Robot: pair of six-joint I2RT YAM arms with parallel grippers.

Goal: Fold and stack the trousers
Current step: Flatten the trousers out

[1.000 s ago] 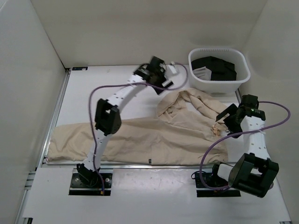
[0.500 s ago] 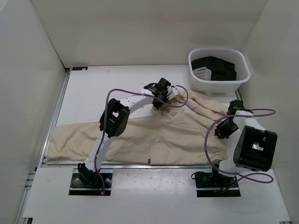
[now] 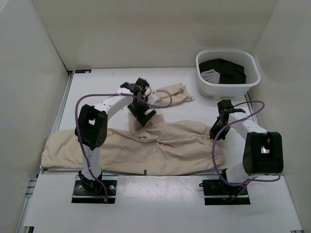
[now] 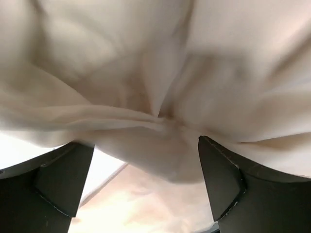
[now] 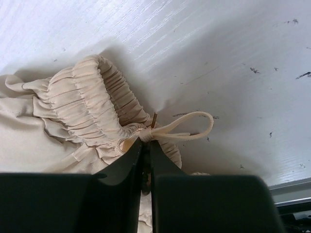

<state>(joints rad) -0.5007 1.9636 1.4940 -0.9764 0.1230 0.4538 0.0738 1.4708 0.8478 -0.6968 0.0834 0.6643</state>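
Observation:
The beige trousers (image 3: pixel 165 145) lie wrinkled across the near half of the table, one leg end (image 3: pixel 174 92) lying further back towards the basket. My left gripper (image 3: pixel 144 111) hovers over the cloth near the table's middle. In the left wrist view its jaws (image 4: pixel 146 143) stand wide open, with a bulge of trousers fabric (image 4: pixel 146 73) hanging just beyond the fingertips. My right gripper (image 3: pixel 216 130) is at the trousers' right end, shut (image 5: pixel 146 141) on the gathered waistband (image 5: pixel 92 104) beside the drawstring loop (image 5: pixel 194 127).
A white basket (image 3: pixel 226 90) holding black clothing (image 3: pixel 224 68) with a white patch stands at the back right. White walls close in the left, back and right. A metal rail (image 3: pixel 58 116) runs along the table's left edge.
The left gripper shut on the cloth, pulled it left and nearer, then opened again. The right gripper moved onto the waistband and shut. The trousers have shifted left.

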